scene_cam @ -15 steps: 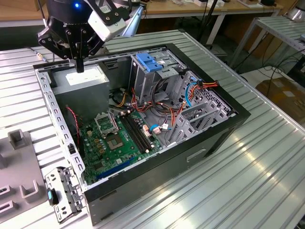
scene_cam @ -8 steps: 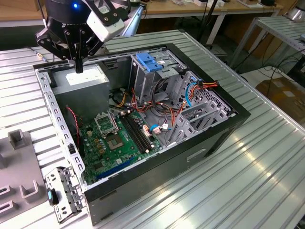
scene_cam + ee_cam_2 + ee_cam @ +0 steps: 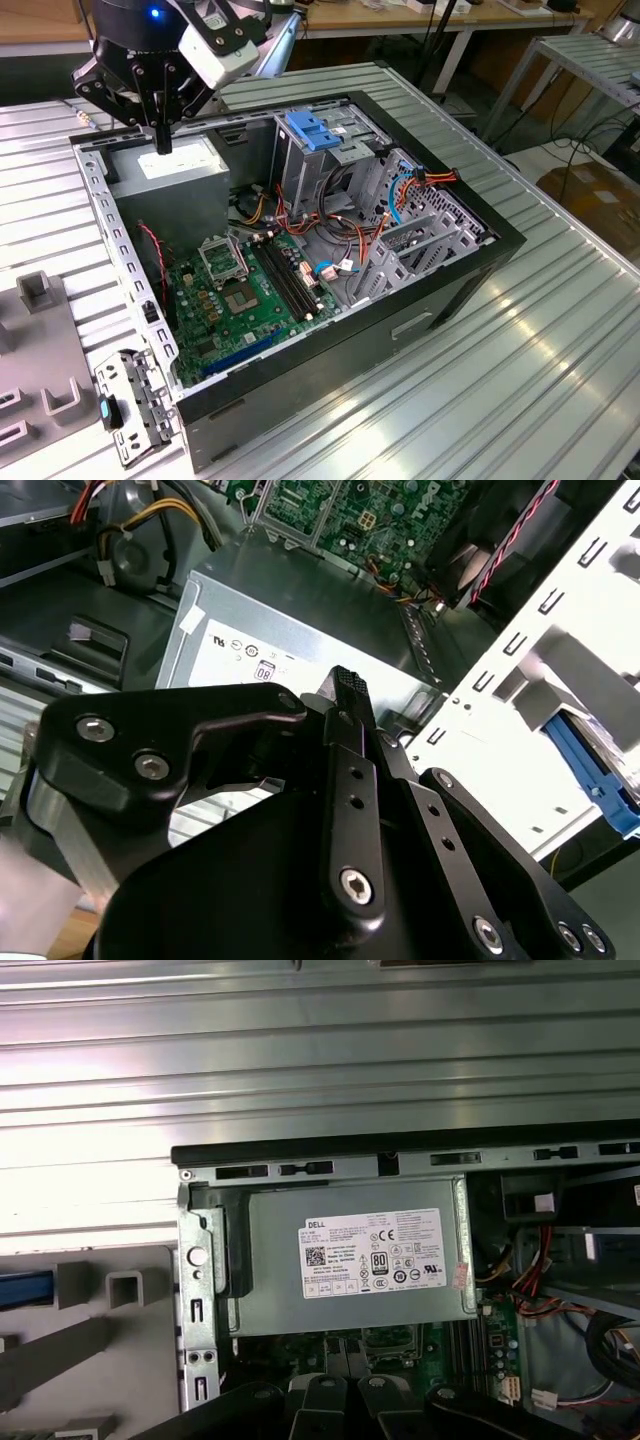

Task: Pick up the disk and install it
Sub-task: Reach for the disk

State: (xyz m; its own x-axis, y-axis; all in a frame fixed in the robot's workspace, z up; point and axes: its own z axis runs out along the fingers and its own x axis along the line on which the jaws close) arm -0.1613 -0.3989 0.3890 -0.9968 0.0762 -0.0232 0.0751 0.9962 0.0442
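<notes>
One closed gripper [image 3: 160, 143] is what I have in the exterior view. Its fingers meet at a single tip and hold nothing, just above the grey power supply [image 3: 178, 165] in the corner of the open computer case [image 3: 330, 345] on the exterior view's left. The drive cage with its blue latch [image 3: 309, 131] stands on the exterior view's right of the supply.

In the second wrist view, the ribbed fingertip [image 3: 346, 684] hangs over the supply's label. Beyond the pale chassis rail [image 3: 505, 685] I catch a blue edge that I take for the disk [image 3: 602, 782], outside the case.

In the first wrist view, a blue strip of that disk [image 3: 22, 1288] sits in the grey holder [image 3: 110, 1290] beside the case wall, well apart from the fingers.

I judge the pick is not yet begun. To do it well, I want the fingers spread before going down, squared to the disk's flat faces, and clear of the holder's posts.
</notes>
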